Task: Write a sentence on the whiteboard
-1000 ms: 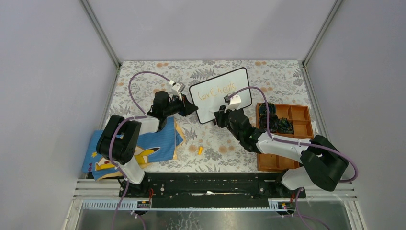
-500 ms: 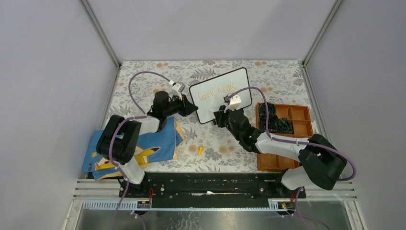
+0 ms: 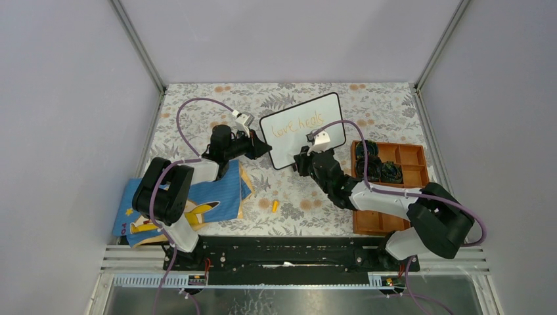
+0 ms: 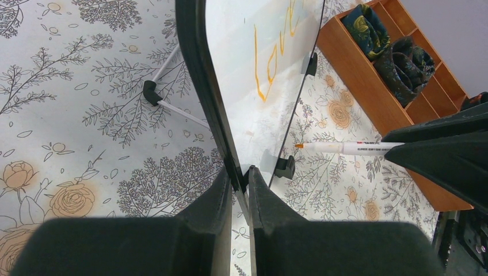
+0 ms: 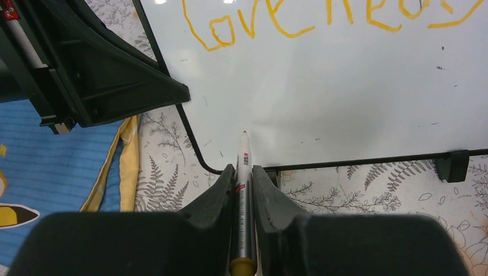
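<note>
The whiteboard point(image 3: 287, 148) stands tilted on the floral table, with its black frame's left edge pinched in my left gripper point(image 3: 264, 149), which is shut on it point(image 4: 240, 175). The sentence point(image 3: 297, 124) in orange cursive reads about "love heals" across the top of the whiteboard point(image 5: 345, 86). My right gripper point(image 5: 244, 171) is shut on a white marker point(image 5: 243, 164) with an orange end. The marker's tip points at the board's blank lower left area, below the sentence point(image 5: 322, 17). I cannot tell whether the tip touches. The marker point(image 4: 345, 148) lies close to the board face.
A wooden compartment tray point(image 3: 410, 157) holding dark rolled cloths sits right of the board. A blue cartoon-printed cloth point(image 3: 197, 200) lies at the front left under my left arm. A small orange cap point(image 3: 274, 205) rests on the table in front. Grey walls close in both sides.
My right arm has hardly moved with the marker. The left gripper and the board have not moved.
</note>
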`<state>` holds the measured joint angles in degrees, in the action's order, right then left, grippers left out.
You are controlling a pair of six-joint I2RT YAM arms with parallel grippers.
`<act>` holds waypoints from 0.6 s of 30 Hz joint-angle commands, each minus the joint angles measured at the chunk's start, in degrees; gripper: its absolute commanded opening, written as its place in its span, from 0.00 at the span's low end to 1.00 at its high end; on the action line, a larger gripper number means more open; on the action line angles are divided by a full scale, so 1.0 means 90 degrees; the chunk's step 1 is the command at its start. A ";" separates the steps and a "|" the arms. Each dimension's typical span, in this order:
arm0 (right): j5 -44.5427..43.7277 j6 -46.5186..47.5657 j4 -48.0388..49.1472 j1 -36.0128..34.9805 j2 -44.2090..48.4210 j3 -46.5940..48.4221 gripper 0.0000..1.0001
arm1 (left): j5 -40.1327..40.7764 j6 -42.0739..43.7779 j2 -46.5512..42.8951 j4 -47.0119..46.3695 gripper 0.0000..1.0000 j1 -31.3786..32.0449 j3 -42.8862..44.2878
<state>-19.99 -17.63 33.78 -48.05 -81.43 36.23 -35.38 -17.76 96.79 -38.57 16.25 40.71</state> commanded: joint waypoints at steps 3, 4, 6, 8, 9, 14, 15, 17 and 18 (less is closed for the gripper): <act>-0.0020 0.0015 0.0154 0.0027 -0.0095 0.0221 0.00 | 0.0452 0.0558 0.0117 0.0584 0.00 0.0057 -0.0064; -0.0044 0.0015 0.0131 0.0035 -0.0102 0.0227 0.00 | 0.0446 0.0557 0.0122 0.0589 0.00 0.0058 -0.0067; -0.0133 -0.0013 0.0097 0.0027 -0.0117 0.0223 0.00 | 0.0436 0.0550 0.0129 0.0584 0.00 0.0058 -0.0067; -0.0232 -0.0024 0.0083 0.0029 -0.0122 0.0238 0.00 | 0.0435 0.0555 0.0134 0.0585 0.00 0.0056 -0.0067; -0.0283 -0.0025 0.0079 0.0032 -0.0136 0.0256 0.00 | 0.0435 0.0556 0.0129 0.0589 0.00 0.0059 -0.0066; -0.0462 -0.0034 0.0076 0.0029 -0.0213 0.0353 0.00 | 0.0453 0.0562 0.0127 0.0597 0.00 0.0069 -0.0070; -0.0473 -0.0034 0.0084 0.0027 -0.0224 0.0368 0.00 | 0.0454 0.0565 0.0124 0.0597 0.00 0.0069 -0.0069; -0.0489 -0.0035 0.0085 0.0027 -0.0265 0.0420 0.00 | 0.0464 0.0567 0.0118 0.0600 0.00 0.0068 -0.0067; -0.0493 -0.0034 0.0085 0.0028 -0.0276 0.0432 0.00 | 0.0461 0.0567 0.0115 0.0601 0.00 0.0068 -0.0061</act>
<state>-21.98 -17.67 32.51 -48.03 -83.33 37.04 -35.07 -17.76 96.79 -38.57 16.36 40.71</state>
